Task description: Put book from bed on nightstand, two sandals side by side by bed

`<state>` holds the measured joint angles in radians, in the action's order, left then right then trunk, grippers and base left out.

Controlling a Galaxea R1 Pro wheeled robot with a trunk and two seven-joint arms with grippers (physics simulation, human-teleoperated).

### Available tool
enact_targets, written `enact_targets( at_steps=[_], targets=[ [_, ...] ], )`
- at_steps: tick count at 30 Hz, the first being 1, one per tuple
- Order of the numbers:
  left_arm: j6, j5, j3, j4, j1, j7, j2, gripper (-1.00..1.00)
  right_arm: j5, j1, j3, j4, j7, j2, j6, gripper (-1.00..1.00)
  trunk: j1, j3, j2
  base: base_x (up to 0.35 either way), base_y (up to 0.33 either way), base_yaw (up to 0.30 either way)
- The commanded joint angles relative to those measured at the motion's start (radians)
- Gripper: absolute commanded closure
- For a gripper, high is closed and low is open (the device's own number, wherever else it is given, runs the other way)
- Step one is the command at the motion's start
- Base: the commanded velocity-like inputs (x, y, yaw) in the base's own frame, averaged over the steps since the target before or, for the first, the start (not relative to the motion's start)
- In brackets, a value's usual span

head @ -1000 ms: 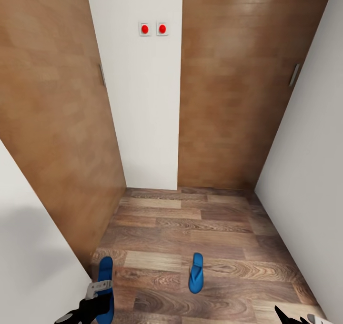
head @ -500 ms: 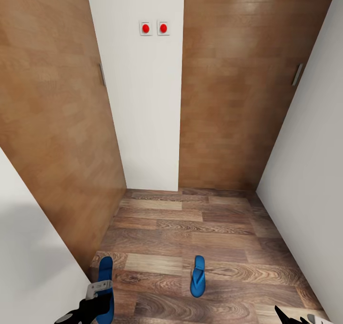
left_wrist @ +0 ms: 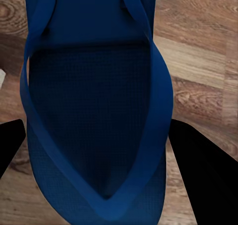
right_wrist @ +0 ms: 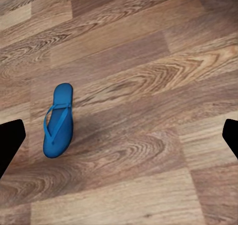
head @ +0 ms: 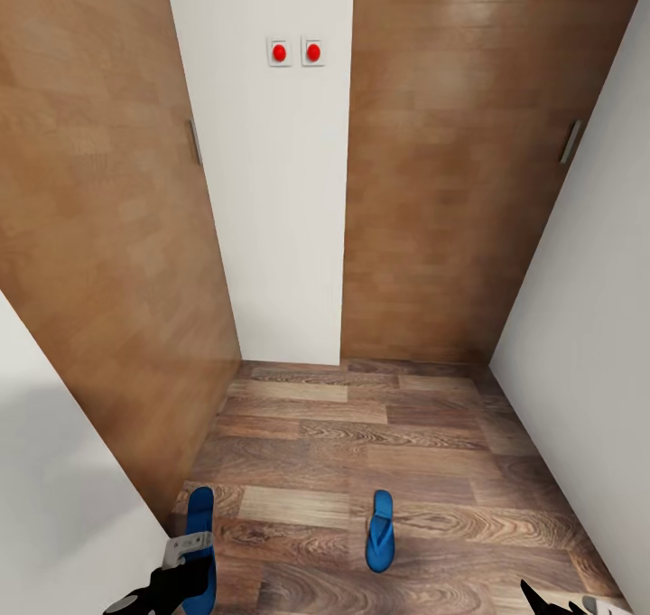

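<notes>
Left tool (left_wrist: 106,150) straddles one sandal (left_wrist: 94,106); other sandal (head: 380,531) on open floor (head: 361,434).

Two blue sandals well apart: one (head: 380,531) flat on floor; other (head: 199,543) by gripper.

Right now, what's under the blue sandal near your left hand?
Wood-plank floor shows around the left sandal, between the left gripper fingers. What lies directly beneath its sole is covered.

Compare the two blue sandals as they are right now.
The left sandal sits between the left gripper fingers, by the brown door; the middle sandal lies alone on the open floor. The left one is partly hidden by the gripper; the middle one shows whole. Both are blue flip-flops, lying lengthwise, apart.
</notes>
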<state>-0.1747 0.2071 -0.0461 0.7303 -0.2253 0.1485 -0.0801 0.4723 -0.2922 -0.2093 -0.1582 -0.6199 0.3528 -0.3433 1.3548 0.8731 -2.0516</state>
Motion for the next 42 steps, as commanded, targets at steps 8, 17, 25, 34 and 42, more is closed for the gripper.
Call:
enact_targets(
  at_steps=[8,17,25,34,42],
  targets=[
    [-0.008,0.009,-0.003,0.001,0.0,0.005,0.0,1.0,0.003,-0.001,-0.004,0.002,-0.008,0.0,0.0,-1.0,0.0,0.001,0.0,0.004,0.003,-0.055],
    [-0.008,0.009,-0.003,0.001,0.0,0.005,0.0,1.0,0.003,-0.001,-0.004,0.002,-0.008,0.0,0.0,-1.0,0.0,0.001,0.0,0.0,0.0,-0.242],
    [-0.008,0.009,-0.003,0.001,0.0,0.005,0.0,1.0,0.003,-0.001,-0.003,0.002,-0.008,0.0,0.0,-1.0,0.0,0.001,0.0,0.0,0.0,-0.108],
    [-0.008,0.009,-0.003,0.001,0.0,0.005,0.0,1.0,0.003,-0.001,-0.004,0.002,-0.008,0.0,0.0,-1.0,0.0,0.001,0.0,0.0,0.0,-0.266],
    [-0.009,0.01,-0.003,0.001,0.0,0.005,0.0,1.0,0.003,-0.001,-0.004,0.002,-0.008,0.0,0.0,-1.0,0.0,0.001,0.0,0.0,0.066,-0.069]
  ],
)
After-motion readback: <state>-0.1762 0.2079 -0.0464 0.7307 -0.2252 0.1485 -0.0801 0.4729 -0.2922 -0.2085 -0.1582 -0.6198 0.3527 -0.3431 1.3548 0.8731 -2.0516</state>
